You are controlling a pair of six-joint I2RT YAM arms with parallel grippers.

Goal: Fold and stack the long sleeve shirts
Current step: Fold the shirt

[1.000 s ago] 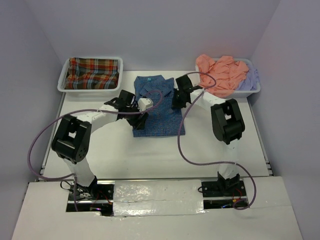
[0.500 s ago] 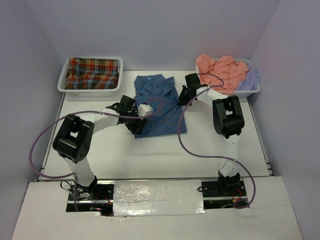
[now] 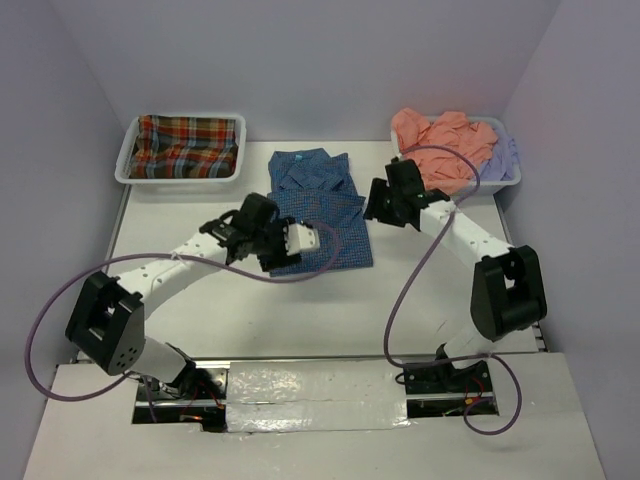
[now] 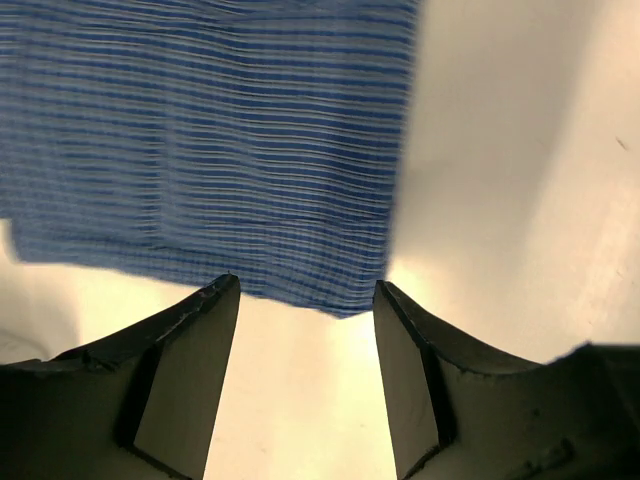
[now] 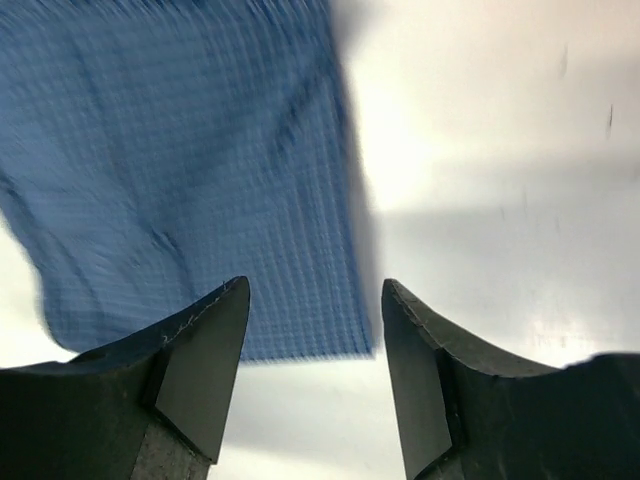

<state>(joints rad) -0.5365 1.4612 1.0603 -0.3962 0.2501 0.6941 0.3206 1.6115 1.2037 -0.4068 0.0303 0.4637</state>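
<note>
Blue checked shirt (image 3: 318, 208) is lying flat mid-bench, nearer the far edge, folded to a rough rectangle with the collar end facing the far edge.

My left gripper (image 3: 278, 250) is hovering over its near left corner. In the left wrist view the fingers are standing apart with nothing between them, the cloth's near edge (image 4: 220, 150) just beyond the tips.

My right gripper (image 3: 377, 207) is hanging at the shirt's right edge, likewise released, jaws spread and gripping nothing. That wrist view is blurred, so I cannot tell whether the tips are brushing the cloth (image 5: 190, 170).

The red-green plaid shirt (image 3: 185, 146) is sitting in the white tray (image 3: 124, 168) at the far left corner. The salmon shirt (image 3: 440, 145) and lavender shirt (image 3: 502, 155) are heaping in the tray (image 3: 508, 183) at the far right corner.
</note>
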